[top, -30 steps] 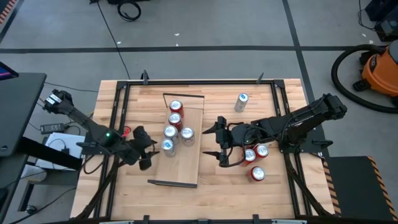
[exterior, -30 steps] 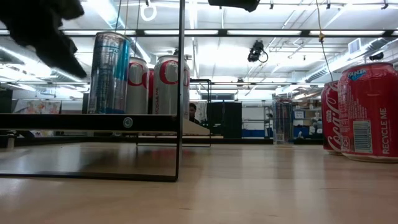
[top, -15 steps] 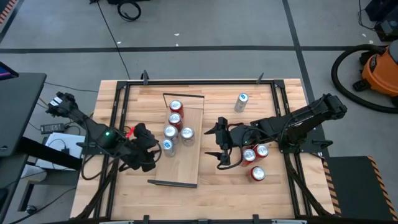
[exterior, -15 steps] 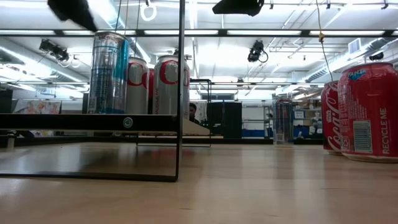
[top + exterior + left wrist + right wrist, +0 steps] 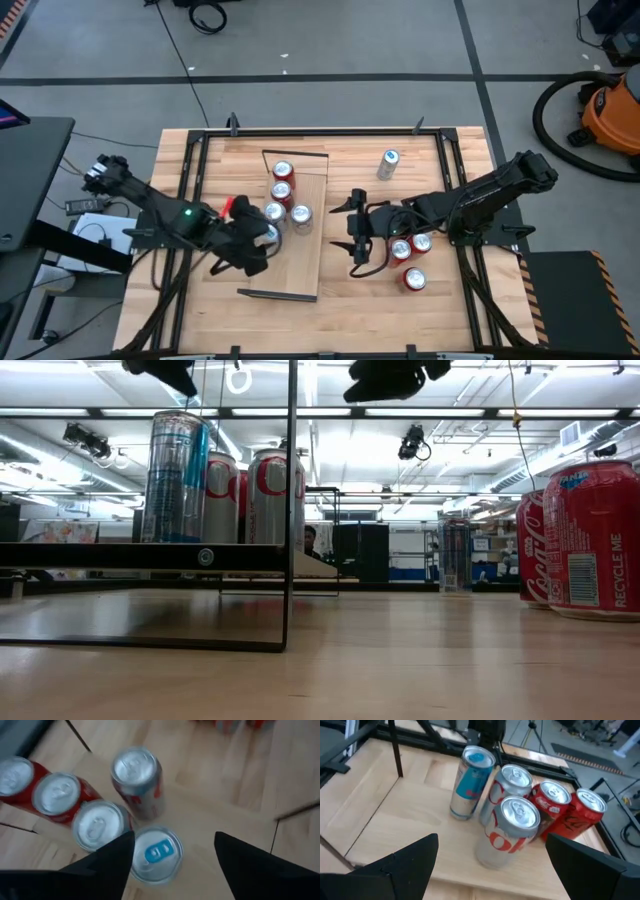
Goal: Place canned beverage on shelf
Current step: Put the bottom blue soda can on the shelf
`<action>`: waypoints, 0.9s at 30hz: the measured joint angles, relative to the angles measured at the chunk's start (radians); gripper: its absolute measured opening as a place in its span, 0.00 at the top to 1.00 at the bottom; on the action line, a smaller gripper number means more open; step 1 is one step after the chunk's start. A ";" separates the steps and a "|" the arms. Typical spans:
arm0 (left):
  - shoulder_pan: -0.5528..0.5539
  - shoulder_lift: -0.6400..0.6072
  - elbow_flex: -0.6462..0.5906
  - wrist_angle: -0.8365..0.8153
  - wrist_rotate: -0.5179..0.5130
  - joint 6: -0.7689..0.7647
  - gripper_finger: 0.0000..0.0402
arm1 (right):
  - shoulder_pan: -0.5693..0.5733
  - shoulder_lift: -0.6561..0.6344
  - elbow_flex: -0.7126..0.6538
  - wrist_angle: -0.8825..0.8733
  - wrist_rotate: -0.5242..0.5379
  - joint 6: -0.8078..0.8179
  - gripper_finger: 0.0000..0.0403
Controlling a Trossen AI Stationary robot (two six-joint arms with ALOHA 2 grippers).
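A slim blue-and-silver can (image 5: 469, 782) stands upright on the light-wood shelf (image 5: 300, 265), beside four other upright cans, mid-counter.

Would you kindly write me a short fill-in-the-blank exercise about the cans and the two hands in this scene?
1. The shelf carries ____ cans.
2. The left hand hovers above the can with the ____ tab.
3. Near the right hand, ____ red cans stand on the table.
4. One lone silver can stands on the ____, off the shelf.

Missing words: five; blue; three; table
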 joint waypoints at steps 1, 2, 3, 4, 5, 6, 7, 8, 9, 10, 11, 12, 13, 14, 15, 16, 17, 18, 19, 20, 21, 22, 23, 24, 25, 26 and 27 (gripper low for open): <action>0.008 0.013 0.014 -0.022 0.026 0.012 0.28 | -0.001 0.003 -0.009 0.033 -0.012 -0.001 0.06; 0.015 0.023 0.030 -0.043 0.050 0.012 0.27 | -0.002 0.006 -0.020 0.065 -0.032 -0.003 0.06; 0.020 0.030 0.047 -0.070 0.063 0.007 0.27 | -0.002 0.007 -0.036 0.091 -0.060 -0.008 0.06; 0.023 0.033 0.063 -0.099 0.066 -0.002 0.27 | -0.002 0.013 -0.050 0.123 -0.088 -0.015 0.06; 0.019 0.034 0.074 -0.124 0.065 -0.010 0.27 | -0.001 0.023 -0.058 0.160 -0.102 -0.020 0.06; 0.014 0.035 0.085 -0.143 0.064 -0.015 0.27 | -0.001 0.030 -0.061 0.180 -0.100 -0.025 0.06; 0.007 0.036 0.094 -0.169 0.063 -0.017 0.28 | -0.001 0.043 -0.061 0.193 -0.087 -0.028 0.06; 0.000 0.036 0.097 -0.192 0.064 -0.018 0.28 | -0.001 0.060 -0.051 0.207 -0.073 -0.035 0.06; -0.006 0.036 0.097 -0.216 0.062 -0.019 0.28 | -0.001 0.079 -0.042 0.209 -0.063 -0.046 0.06; -0.013 0.037 0.097 -0.250 0.054 -0.026 0.29 | -0.003 0.102 -0.029 0.207 -0.054 -0.056 0.06; -0.019 0.037 0.096 -0.286 0.040 -0.039 0.30 | -0.005 0.125 -0.012 0.202 -0.052 -0.071 0.06; -0.025 0.037 0.096 -0.322 0.029 -0.056 0.30 | -0.006 0.150 0.006 0.198 -0.052 -0.082 0.06; -0.028 0.037 0.095 -0.357 0.027 -0.074 0.31 | -0.008 0.175 0.031 0.203 -0.050 -0.093 0.06; -0.029 0.038 0.094 -0.385 0.027 -0.095 0.31 | -0.011 0.194 0.051 0.205 -0.046 -0.103 0.06; -0.029 0.039 0.094 -0.398 0.027 -0.113 0.32 | -0.015 0.213 0.073 0.200 -0.043 -0.113 0.06; -0.029 0.039 0.094 -0.404 0.027 -0.125 0.32 | -0.019 0.234 0.100 0.207 -0.042 -0.126 0.06; -0.030 0.039 0.094 -0.411 0.024 -0.135 0.33 | -0.022 0.251 0.119 0.210 -0.042 -0.139 0.06; -0.030 0.039 0.093 -0.417 0.021 -0.143 0.33 | -0.028 0.270 0.141 0.203 -0.041 -0.153 0.06; -0.030 0.038 0.087 -0.414 0.018 -0.149 0.34 | -0.030 0.288 0.163 0.202 -0.040 -0.165 0.06; -0.030 0.038 0.077 -0.408 0.016 -0.151 0.34 | -0.035 0.307 0.185 0.204 -0.039 -0.179 0.06; -0.030 0.039 0.063 -0.407 0.017 -0.154 0.35 | -0.039 0.322 0.205 0.208 -0.033 -0.195 0.06; -0.030 0.039 0.044 -0.404 0.017 -0.154 0.35 | -0.041 0.336 0.220 0.203 -0.020 -0.216 0.06; -0.030 0.039 0.022 -0.391 0.017 -0.155 0.35 | -0.042 0.352 0.237 0.204 -0.005 -0.235 0.06; -0.030 0.039 0.003 -0.377 0.017 -0.155 0.36 | -0.045 0.366 0.250 0.207 0.009 -0.254 0.06; -0.030 0.040 -0.017 -0.367 0.017 -0.154 0.36 | -0.046 0.376 0.256 0.201 0.025 -0.270 0.06; -0.030 0.040 -0.031 -0.358 0.017 -0.155 0.36 | -0.049 0.386 0.263 0.200 0.037 -0.284 0.06; -0.030 0.040 -0.043 -0.347 0.014 -0.157 0.37 | -0.053 0.397 0.271 0.206 0.038 -0.291 0.06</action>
